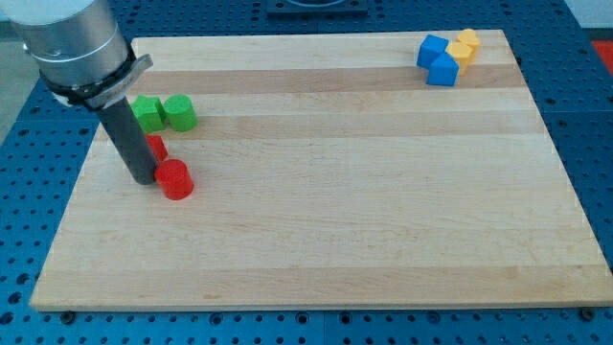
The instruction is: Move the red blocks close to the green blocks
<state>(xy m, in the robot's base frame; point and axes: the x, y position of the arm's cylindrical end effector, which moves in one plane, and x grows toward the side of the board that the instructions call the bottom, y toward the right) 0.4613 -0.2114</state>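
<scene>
My dark rod comes down from the view's top left, and my tip (pixel 144 180) rests on the board just left of a red cylinder (pixel 175 179), touching or nearly touching it. A second red block (pixel 156 148) lies partly hidden behind the rod, just above the cylinder. Two green blocks sit above them: a green star-like block (pixel 147 113) and a green cylinder (pixel 179 112) side by side. The red blocks lie a short way below the green ones.
The wooden board (pixel 326 172) fills most of the view. At its top right corner are two blue blocks (pixel 433 50) (pixel 443 70) and two yellow blocks (pixel 465 46) clustered together. A blue pegboard (pixel 584 96) surrounds the board.
</scene>
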